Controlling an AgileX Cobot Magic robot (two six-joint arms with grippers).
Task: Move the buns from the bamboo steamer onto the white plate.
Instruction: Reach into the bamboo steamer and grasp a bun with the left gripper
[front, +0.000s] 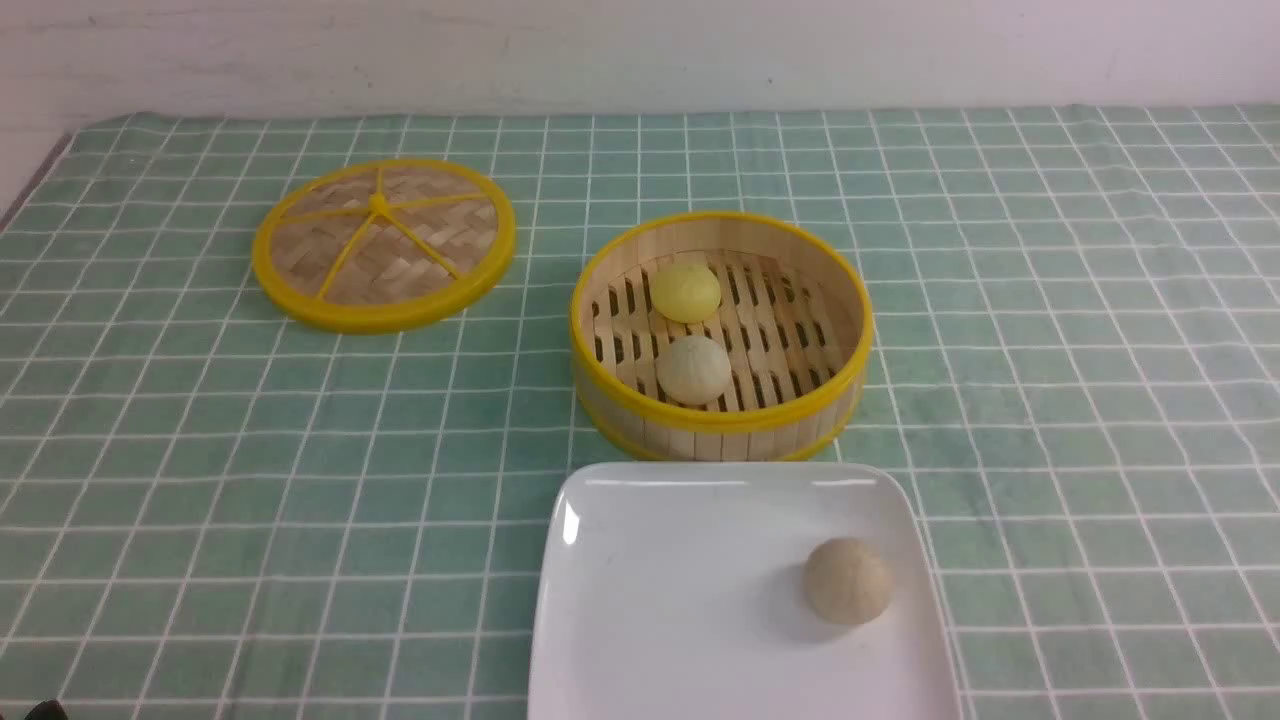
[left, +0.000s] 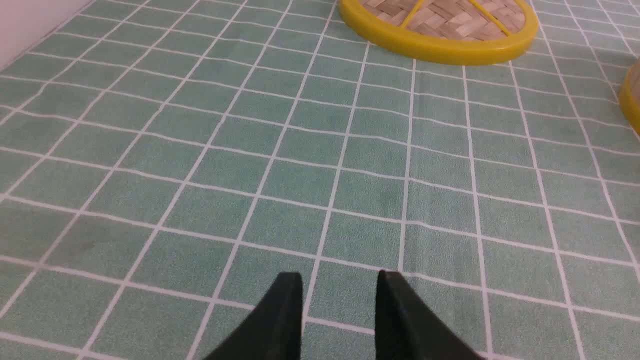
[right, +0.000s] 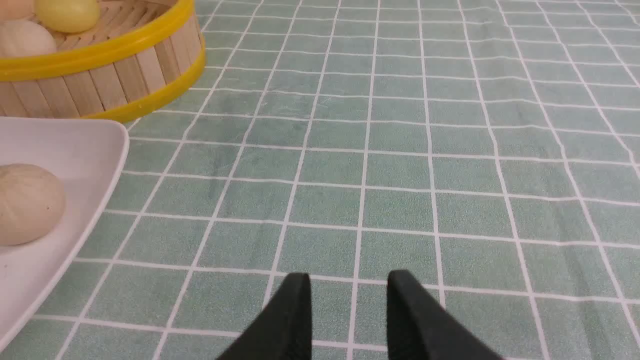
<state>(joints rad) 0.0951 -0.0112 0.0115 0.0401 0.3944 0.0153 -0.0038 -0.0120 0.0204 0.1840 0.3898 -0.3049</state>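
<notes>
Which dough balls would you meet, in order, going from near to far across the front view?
Tan ball on the white plate → cream-beige bun → pale yellow bun, both buns inside the bamboo steamer.

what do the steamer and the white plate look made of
Bamboo steamer: pale bamboo or wood, matte, with visible upright slats; its yellow rims look like smooth plastic. White plate: glossy, with bright highlights along the rim, likely glazed ceramic or melamine; the look leaves that open.

Glossy plate, matt wood steamer
</notes>
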